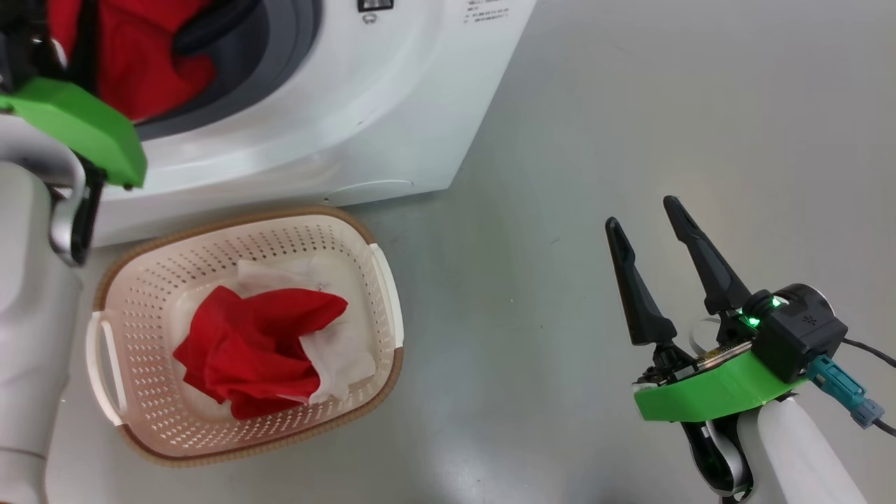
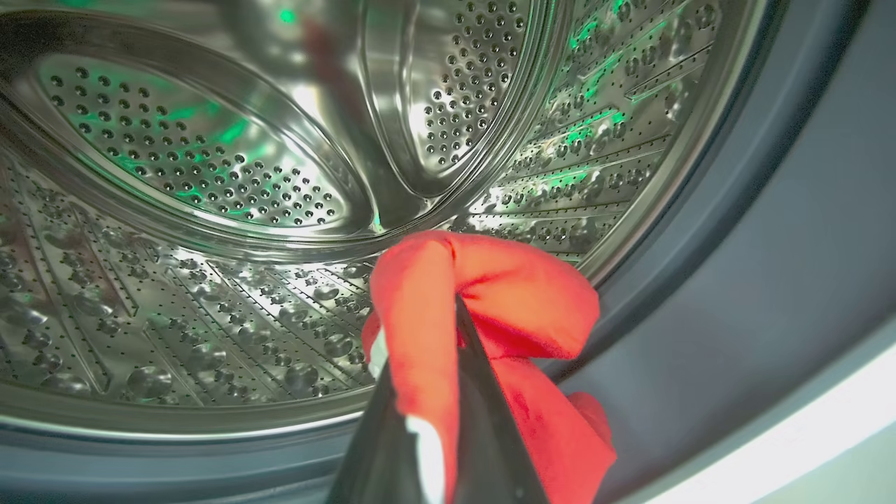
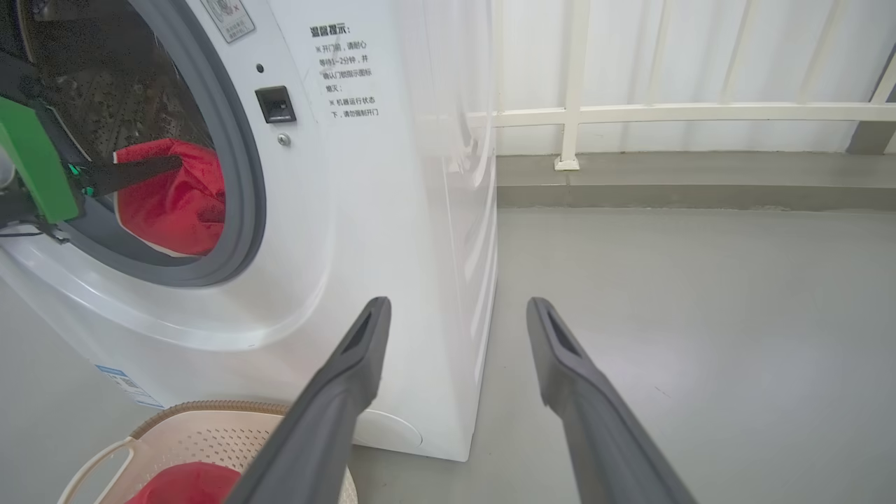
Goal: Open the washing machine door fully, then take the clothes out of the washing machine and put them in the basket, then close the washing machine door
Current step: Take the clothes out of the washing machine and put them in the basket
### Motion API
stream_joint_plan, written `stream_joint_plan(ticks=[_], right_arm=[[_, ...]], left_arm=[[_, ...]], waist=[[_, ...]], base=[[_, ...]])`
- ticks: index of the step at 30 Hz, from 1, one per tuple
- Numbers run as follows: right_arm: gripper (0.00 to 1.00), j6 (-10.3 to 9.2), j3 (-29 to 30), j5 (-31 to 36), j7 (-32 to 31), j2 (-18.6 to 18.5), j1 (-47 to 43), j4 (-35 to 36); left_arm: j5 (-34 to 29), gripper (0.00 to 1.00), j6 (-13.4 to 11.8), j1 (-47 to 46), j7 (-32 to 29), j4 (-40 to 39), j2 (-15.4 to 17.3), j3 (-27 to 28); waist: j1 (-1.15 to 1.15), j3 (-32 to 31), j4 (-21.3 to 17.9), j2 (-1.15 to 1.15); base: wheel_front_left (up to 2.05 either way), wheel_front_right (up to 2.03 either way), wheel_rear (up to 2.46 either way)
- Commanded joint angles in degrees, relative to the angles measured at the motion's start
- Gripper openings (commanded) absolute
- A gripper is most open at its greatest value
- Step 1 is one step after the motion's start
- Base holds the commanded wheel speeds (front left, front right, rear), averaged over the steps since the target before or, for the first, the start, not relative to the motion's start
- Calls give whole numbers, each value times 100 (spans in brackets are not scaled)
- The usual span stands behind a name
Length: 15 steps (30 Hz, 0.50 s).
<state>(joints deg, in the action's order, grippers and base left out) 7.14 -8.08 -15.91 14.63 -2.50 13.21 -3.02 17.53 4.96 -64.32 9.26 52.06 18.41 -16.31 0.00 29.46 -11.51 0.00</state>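
The washing machine (image 1: 336, 105) stands open at the upper left; its door is out of view. In the left wrist view my left gripper (image 2: 455, 308) is shut on a red garment (image 2: 504, 301) just inside the steel drum (image 2: 210, 175), at the grey seal. The right wrist view shows that same gripper (image 3: 175, 163) in the opening with the red cloth (image 3: 175, 203). On the floor before the machine, the basket (image 1: 378, 280) holds a red garment (image 1: 259, 350) and white cloth (image 1: 343, 350). My right gripper (image 1: 642, 213) hangs open over bare floor, right of the basket.
Grey floor (image 1: 630, 105) stretches to the right of the machine. In the right wrist view a white railing (image 3: 630, 112) on a low curb runs behind. My left arm's green wrist mount (image 1: 84, 126) sits above the basket's left end.
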Motion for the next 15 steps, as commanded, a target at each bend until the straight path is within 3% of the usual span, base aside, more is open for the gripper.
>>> stream_joint_plan(ticks=[1, 15], right_arm=[[100, 35, -98, 38, 37, -38, -111, 112], [100, 35, 40, 76, 37, -38, -215, 66]], left_arm=[[-36, 0, -99, 154, 59, -303, 224, 81], [-40, 0, -584, 1596, -79, -2230, 376, -10]], waist=[[0, -86, 67, 0], [0, -477, 260, 0]], base=[[0, 0, 0], [0, 0, 0]])
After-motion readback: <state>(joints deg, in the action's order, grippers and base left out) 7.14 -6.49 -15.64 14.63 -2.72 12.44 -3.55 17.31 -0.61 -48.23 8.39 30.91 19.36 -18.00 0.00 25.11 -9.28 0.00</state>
